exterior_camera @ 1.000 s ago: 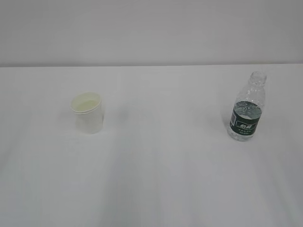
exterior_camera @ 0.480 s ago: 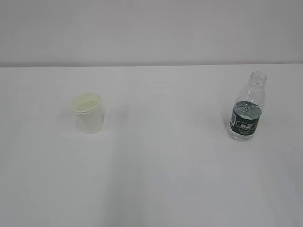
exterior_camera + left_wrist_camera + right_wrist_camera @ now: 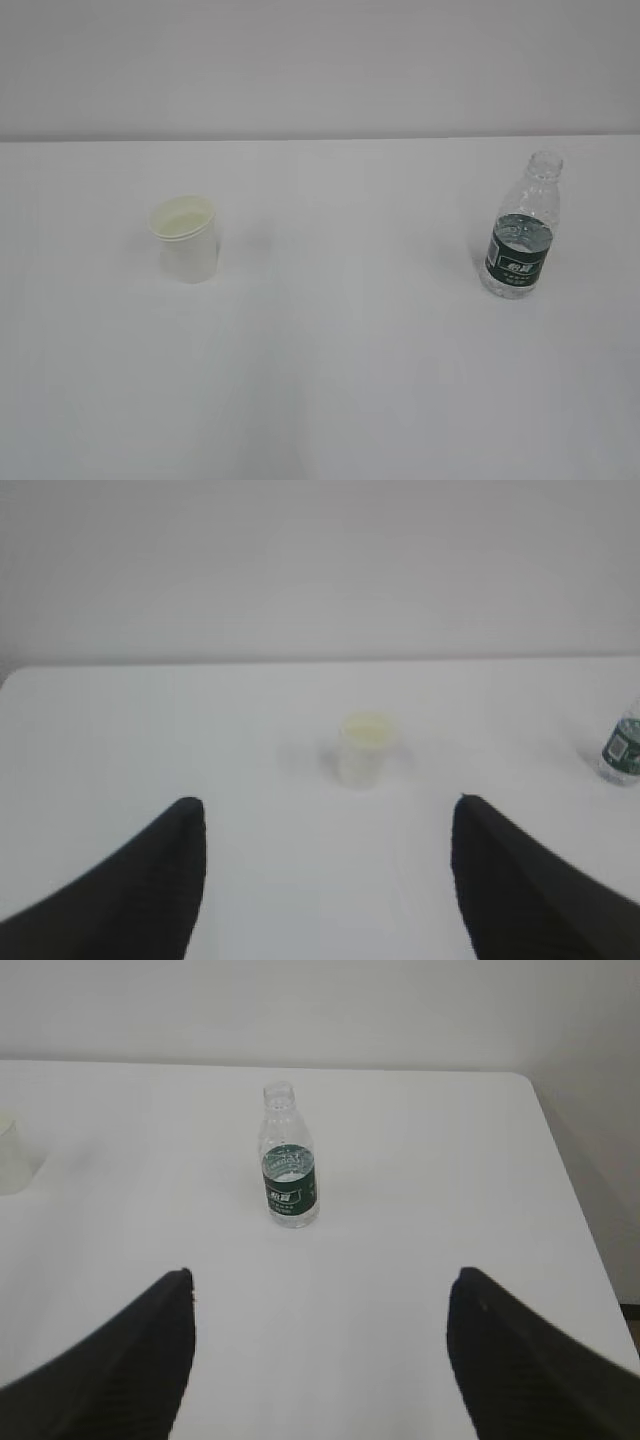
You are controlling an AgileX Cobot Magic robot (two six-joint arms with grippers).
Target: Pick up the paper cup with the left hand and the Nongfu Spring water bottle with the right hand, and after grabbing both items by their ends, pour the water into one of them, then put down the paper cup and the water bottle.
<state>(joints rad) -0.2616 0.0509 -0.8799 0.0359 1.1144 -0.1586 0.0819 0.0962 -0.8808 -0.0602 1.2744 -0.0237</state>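
The white worktop (image 3: 330, 380) carries only two things, set well apart, so each arm can likely reach its own without crossing the other. The left hand (image 3: 325, 880) hangs back with jaws wide apart and nothing between them, facing the cup. The right hand (image 3: 320, 1355) is likewise spread and empty, lined up on the bottle. The bottle (image 3: 520, 228) stands upright at the right, uncapped, water up to about the label's top edge. The cup (image 3: 186, 238) stands upright at the left, mouth up; whether it holds anything, I cannot tell.
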